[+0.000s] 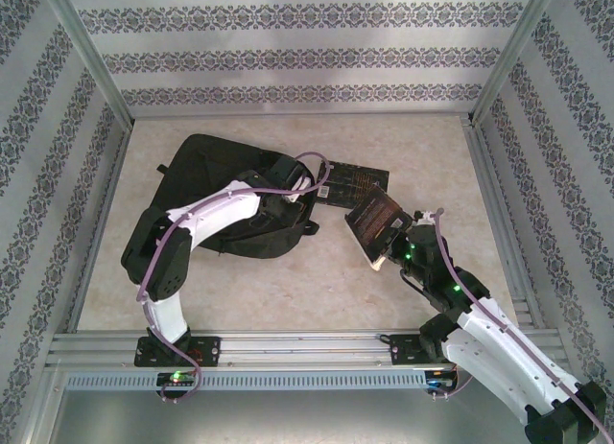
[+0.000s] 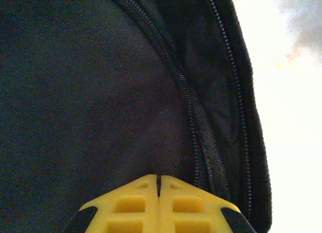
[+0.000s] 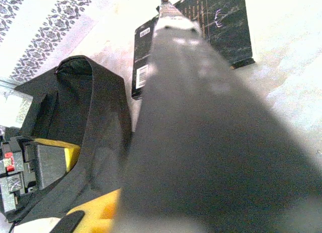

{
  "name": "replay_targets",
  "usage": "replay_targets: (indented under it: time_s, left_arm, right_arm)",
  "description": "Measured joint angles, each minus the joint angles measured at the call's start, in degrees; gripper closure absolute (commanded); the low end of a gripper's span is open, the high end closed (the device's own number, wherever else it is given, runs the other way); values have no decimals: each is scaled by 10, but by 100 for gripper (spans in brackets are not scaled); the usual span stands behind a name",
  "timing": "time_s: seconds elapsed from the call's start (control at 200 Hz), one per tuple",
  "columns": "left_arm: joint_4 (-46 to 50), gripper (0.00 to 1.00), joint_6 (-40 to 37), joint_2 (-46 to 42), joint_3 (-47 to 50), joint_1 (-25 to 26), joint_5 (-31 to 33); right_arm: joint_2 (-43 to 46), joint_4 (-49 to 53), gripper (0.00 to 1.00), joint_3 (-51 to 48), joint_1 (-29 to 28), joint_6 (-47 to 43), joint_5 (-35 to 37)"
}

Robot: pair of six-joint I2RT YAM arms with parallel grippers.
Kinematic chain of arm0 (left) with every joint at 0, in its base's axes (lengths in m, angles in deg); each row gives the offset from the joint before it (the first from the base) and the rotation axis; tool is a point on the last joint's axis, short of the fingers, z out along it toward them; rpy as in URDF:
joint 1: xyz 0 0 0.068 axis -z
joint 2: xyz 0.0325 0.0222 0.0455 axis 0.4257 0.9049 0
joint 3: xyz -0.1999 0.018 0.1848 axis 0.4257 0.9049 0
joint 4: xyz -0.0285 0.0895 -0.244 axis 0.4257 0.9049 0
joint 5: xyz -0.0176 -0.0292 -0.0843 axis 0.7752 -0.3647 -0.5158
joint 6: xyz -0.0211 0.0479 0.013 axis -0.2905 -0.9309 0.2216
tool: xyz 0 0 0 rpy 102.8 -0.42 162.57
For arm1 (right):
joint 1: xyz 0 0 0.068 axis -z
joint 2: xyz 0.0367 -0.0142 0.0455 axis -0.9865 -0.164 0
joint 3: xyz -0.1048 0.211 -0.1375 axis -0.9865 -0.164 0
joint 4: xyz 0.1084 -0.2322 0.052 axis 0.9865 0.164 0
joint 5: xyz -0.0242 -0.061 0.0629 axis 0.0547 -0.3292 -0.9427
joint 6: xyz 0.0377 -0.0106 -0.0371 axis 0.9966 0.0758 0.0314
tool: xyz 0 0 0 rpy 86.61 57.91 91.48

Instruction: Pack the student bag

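The step in hand looks like loading a book. The right fingers [image 3: 100, 215] are clamped on the lower end of one book [image 1: 376, 219], which hangs tilted above the surface [image 1: 288, 300], just right of the bag [image 1: 216, 175]. The bag lies at the left-centre of the surface with its mouth turned toward the books.

The left fingers [image 2: 136, 203] are together, their tips against the bag's cloth. Whether they pinch a fold of it I cannot tell. In the right wrist view one edge of the mouth stands up as a flap beside them.

The next move probably calls for swinging the held book leftward and lining its thin edge up with the mouth, while the mouth is held wide enough to take it.

The bag is soft, black woven fabric that slumps and creases, with a toothed zip [image 2: 188, 107] curving along its seam. The held book is a stiff, flat slab with a dark, slightly glossy cover. A second dark book [image 1: 353, 182] lies flat near the bag, a white barcode label at its corner. The surface is pale and mottled, like stone.
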Motion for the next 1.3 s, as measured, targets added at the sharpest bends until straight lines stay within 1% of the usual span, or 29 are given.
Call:
replay_targets:
  time_s: [0.095, 0.21, 0.31, 0.42, 0.445, 0.47, 0.49, 0.52, 0.55, 0.58, 0.73, 0.874, 1.084, 1.214, 1.299]
  left_arm:
    - [11, 100, -4, -26, 0, -2, 11]
    - [15, 100, -4, -80, 0, -8, 18]
    - [15, 100, -4, -129, 0, -14, 20]
    - [15, 100, -3, -157, 2, -17, 24]
    - [15, 88, -2, -159, 3, -18, 26]
    - [15, 72, -1, -160, 6, -19, 27]
    - [15, 62, 0, -160, 9, -20, 29]
    - [15, 52, 2, -160, 15, -22, 31]
    - [15, 46, 5, -159, 24, -23, 33]
    - [19, 43, 7, -158, 32, -25, 37]
    - [38, 31, 19, -141, 41, -34, 75]
    - [53, 30, 18, -99, 10, -45, 136]
    - [57, 32, 5, -33, -28, -59, 235]
    - [58, 31, -2, -16, -31, -78, 273]
    - [57, 31, -4, -15, -31, -91, 285]
  right_arm:
    - [-3, 0, 100, 0, 0, -2, -3]
    - [-14, -3, 100, 1, 0, -9, -10]
    - [-37, -8, 100, 12, 0, -18, -24]
    - [-66, -14, 100, 37, -1, -33, -45]
    - [-72, -16, 100, 44, -1, -37, -49]
    - [-78, -19, 100, 50, -2, -41, -54]
    - [-83, -22, 100, 55, -4, -45, -56]
    - [-89, -24, 100, 62, -7, -49, -60]
    - [-95, -27, 100, 68, -10, -53, -63]
    - [-100, -30, 100, 73, -13, -57, -67]
    - [-113, -37, 100, 79, -24, -70, -75]
    - [-123, -37, 100, 79, -28, -74, -75]
    - [-125, -37, 100, 79, -35, -75, -75]
    - [-127, -38, 100, 79, -35, -75, -75]
    - [-133, -39, 100, 79, -35, -75, -75]
